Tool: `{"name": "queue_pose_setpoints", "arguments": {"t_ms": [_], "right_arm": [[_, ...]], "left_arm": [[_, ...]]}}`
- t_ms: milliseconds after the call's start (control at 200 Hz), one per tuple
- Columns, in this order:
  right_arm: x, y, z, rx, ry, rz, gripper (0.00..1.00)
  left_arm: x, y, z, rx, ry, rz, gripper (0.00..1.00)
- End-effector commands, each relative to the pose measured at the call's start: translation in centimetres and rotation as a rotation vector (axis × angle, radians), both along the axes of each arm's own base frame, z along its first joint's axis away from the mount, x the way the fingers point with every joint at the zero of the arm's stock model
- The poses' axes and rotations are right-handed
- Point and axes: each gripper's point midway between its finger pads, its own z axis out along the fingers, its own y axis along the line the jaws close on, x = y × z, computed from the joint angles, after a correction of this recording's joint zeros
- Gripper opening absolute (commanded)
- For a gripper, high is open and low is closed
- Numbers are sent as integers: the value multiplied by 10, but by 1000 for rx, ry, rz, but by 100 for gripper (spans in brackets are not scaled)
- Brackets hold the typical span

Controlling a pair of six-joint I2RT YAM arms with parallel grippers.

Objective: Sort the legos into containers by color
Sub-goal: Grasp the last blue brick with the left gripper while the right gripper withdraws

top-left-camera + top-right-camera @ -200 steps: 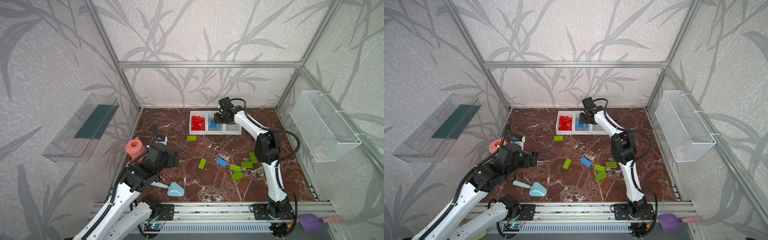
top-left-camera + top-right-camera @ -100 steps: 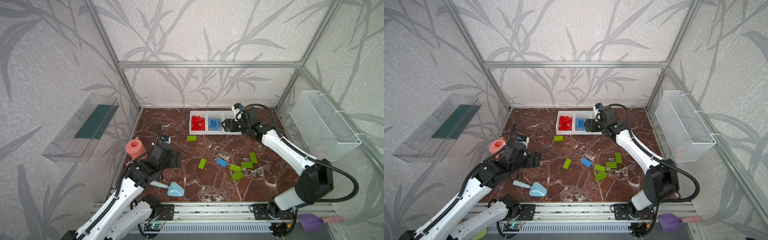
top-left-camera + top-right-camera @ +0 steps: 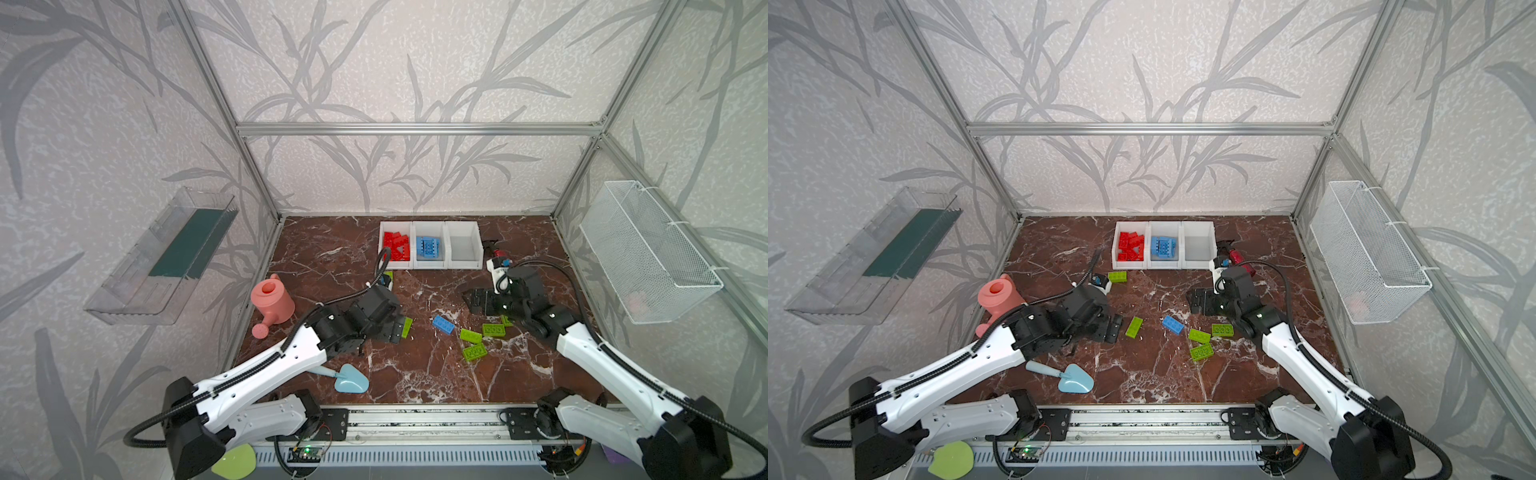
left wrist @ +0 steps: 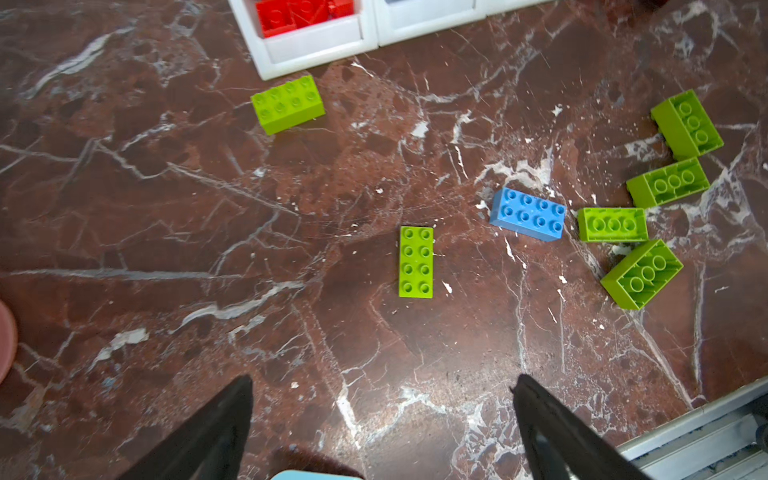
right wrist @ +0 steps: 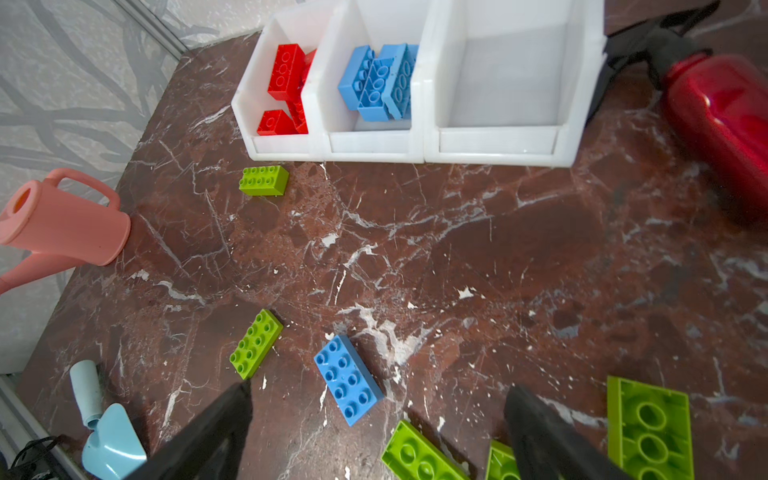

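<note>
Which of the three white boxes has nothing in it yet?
The end box beside the red bottle: it is bare inside. The middle box holds blue bricks, the other end box red bricks.

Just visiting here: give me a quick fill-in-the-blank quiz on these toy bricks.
The middle white plastic bin holds only ____ studded plastic bricks.
The white bin beside the shiny red bottle is ____.
Loose on the brown marble tabletop lie one blue brick and ____ lime green bricks.
Both the left gripper and the right gripper stand ____.
Missing words: blue; empty; six; open.
</note>
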Motion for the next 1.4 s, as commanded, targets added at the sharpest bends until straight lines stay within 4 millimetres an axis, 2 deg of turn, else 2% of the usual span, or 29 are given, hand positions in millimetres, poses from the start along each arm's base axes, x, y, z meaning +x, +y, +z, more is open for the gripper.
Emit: {"name": "queue_pose_setpoints", "arguments": {"t_ms": [0,105,225,385,510,880,1145,1394], "right_arm": [[-2,-9,6,44,-57,-59,97],[-9,-16,-3,26,-42,-69,97],[-12,-32,-18,13,-12,-142,97],[-13,-52,-30,92,-2,-239,97],[-14,-63,-38,143,-2,-297,97],[-16,-65,-37,192,-56,-314,97],[-13,-57,-48,201,-15,-288,97],[-12,-54,-48,210,-17,-271,97]], "left_arm": [[13,-32,6,-52,-36,-23,98],[20,-56,-8,-51,-15,-60,97],[27,-81,-27,-40,22,-94,98],[30,-118,-55,-63,107,-141,97],[34,-137,-72,-54,125,-167,98],[46,-156,-114,36,158,-233,97],[45,-166,-128,37,185,-271,94],[47,-167,-142,63,199,-262,89]]}}
